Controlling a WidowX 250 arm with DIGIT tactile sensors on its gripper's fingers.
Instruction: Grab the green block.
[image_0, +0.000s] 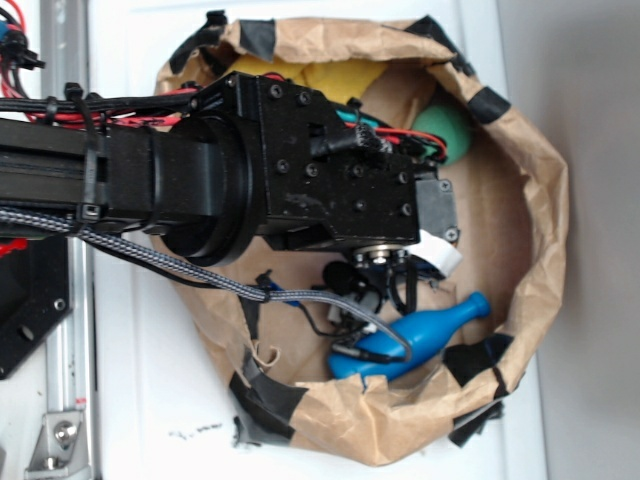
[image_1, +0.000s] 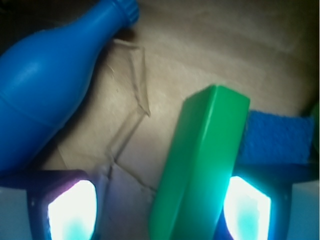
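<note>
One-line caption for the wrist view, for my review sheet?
Wrist view: flat matte green rectangular block tilted between the open gripper's fingers, near the right one, over brown paper; blue plastic bottle at left.

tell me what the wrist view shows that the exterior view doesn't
Only the wrist view shows the green block, standing tilted between the gripper fingers, close against the right-hand one, and a blue block behind it. Only the exterior view shows the arm, the green ball, something yellow and the paper bag's taped rim. Both show the blue bottle on the brown paper.
</note>
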